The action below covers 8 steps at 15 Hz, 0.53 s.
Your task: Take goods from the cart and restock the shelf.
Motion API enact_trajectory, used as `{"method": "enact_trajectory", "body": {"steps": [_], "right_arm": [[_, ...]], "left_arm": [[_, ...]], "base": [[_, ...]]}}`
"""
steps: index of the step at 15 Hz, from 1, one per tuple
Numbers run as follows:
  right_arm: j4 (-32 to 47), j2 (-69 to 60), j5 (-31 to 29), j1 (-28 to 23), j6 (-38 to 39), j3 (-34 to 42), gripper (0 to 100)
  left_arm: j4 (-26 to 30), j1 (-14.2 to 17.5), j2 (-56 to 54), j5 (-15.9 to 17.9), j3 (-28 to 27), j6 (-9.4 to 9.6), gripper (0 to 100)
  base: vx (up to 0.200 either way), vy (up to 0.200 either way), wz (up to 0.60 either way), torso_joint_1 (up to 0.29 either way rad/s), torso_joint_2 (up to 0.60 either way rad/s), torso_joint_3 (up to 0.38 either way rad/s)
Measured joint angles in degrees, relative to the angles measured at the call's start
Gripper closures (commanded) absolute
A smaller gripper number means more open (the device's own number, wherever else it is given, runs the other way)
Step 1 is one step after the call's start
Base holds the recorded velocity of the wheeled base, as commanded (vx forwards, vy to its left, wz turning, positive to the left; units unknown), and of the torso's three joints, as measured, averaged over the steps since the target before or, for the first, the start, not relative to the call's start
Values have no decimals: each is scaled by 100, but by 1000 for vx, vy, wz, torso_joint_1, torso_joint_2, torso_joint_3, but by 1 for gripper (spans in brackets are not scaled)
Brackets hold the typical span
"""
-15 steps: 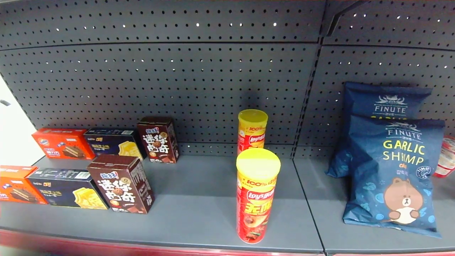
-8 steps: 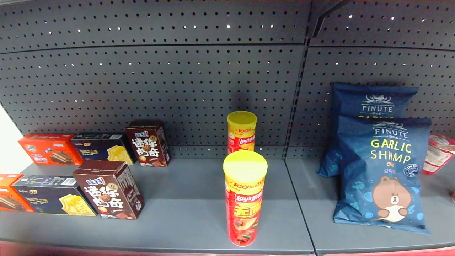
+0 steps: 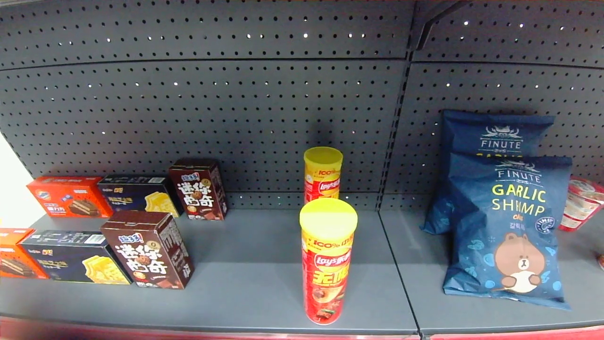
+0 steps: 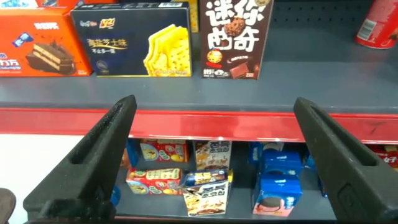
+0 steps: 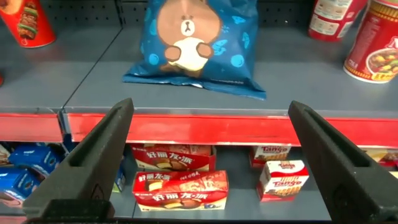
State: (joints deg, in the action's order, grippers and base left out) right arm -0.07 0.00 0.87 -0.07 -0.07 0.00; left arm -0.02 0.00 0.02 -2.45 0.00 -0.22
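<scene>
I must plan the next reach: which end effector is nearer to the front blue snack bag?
Right. The right end effector faces the snack bag; the left end effector faces the boxes, far to the bag's left.

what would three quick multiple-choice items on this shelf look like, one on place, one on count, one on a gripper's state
1. Where does the front chip can stand relative to the front brown box?
A. on the robot's left of it
B. on the robot's right of it
C. on top of it

2. How many cans with yellow lids stand on the shelf?
A. one
B. four
C. two

3. The left gripper is
A. open, holding nothing
B. shut on a box
C. shut on a can

Answers:
1 B, a stretch of bare shelf separates the two.
2 C, the front one and the rear chip can behind it.
3 A, its fingers stand wide apart with the shelf edge and the boxes on the shelf below seen between them.
</scene>
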Motion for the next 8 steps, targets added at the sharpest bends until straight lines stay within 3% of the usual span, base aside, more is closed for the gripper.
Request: {"method": "enact_trajectory", "body": {"steps": [8], "right_arm": [[0,0,17,-4,-4,0,0]], "left_arm": [[0,-2,-2,0,0,6,0]], "base": [[0,0,0,0,0,0]]}}
